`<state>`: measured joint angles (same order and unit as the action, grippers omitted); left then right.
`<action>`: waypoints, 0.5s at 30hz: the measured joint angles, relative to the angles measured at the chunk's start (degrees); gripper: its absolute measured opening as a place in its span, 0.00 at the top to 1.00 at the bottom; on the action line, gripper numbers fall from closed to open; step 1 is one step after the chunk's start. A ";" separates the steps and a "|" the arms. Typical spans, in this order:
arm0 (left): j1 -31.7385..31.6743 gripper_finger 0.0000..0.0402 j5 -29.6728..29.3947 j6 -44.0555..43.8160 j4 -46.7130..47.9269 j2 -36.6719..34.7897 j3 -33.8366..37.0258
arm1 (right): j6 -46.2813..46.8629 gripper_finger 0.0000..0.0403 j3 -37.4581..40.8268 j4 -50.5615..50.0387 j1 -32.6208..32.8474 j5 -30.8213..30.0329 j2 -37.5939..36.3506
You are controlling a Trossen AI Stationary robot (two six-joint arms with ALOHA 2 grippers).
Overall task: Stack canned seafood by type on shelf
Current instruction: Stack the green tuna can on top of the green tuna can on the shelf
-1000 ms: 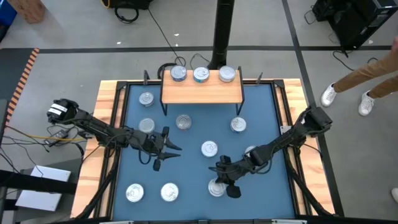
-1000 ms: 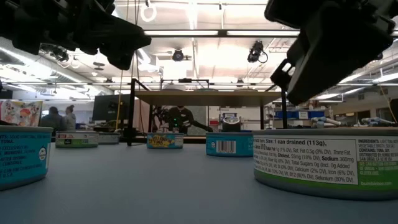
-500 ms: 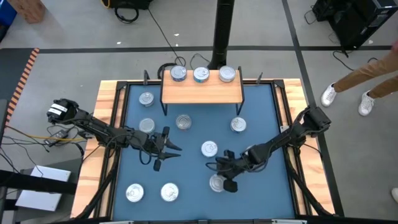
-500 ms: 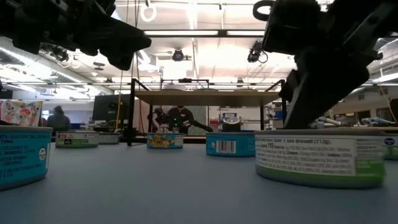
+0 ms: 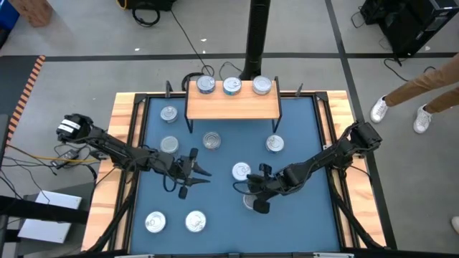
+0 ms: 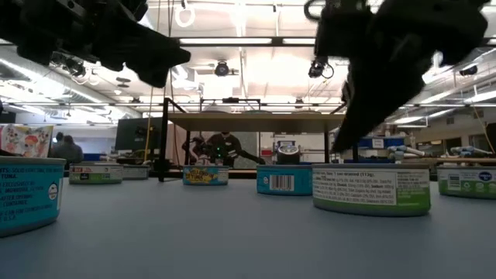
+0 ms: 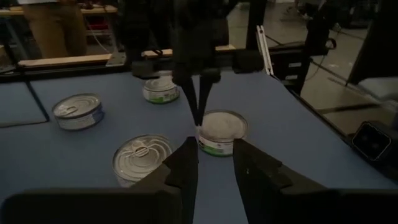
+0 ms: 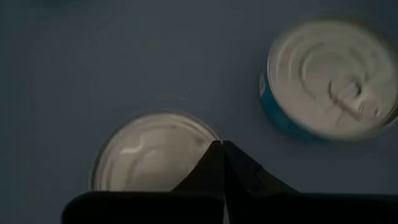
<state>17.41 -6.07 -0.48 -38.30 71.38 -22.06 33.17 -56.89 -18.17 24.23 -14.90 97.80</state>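
Three tins [image 5: 232, 85] sit in a row along the back edge of the shelf [image 5: 232, 104]; their side labels cannot be read from above. The remaining tins lie scattered on the blue mat [image 5: 301, 140]. Right gripper [image 5: 252, 198] hangs low over a green-labelled tin [image 6: 371, 188] near the mat's centre-front, fingers pressed together, holding nothing; from above the arm covers most of that tin. A blue-sided tin [image 8: 328, 81] lies just beside it. Left gripper [image 5: 196, 173] is above the mat left of centre, fingers slightly apart and empty. In the low view both grippers are dark shapes cut off at the top. A person's legs [image 5: 423, 89] show at the right edge.
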 joint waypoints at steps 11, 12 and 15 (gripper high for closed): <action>0.35 0.97 6.64 7.37 3.20 13.31 -10.74 | 2.78 0.99 -6.23 -14.87 4.98 -0.04 -2.98; 0.35 0.98 7.24 7.98 4.11 14.22 -11.78 | 3.95 0.99 -5.95 -15.68 5.71 -0.03 -2.98; 0.35 0.98 8.07 9.40 6.71 16.51 -14.45 | 7.33 0.99 -3.77 -16.09 7.44 0.03 -2.98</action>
<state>17.76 2.01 8.92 -31.59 87.89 -36.50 40.50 -60.66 -34.26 31.67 -14.87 94.83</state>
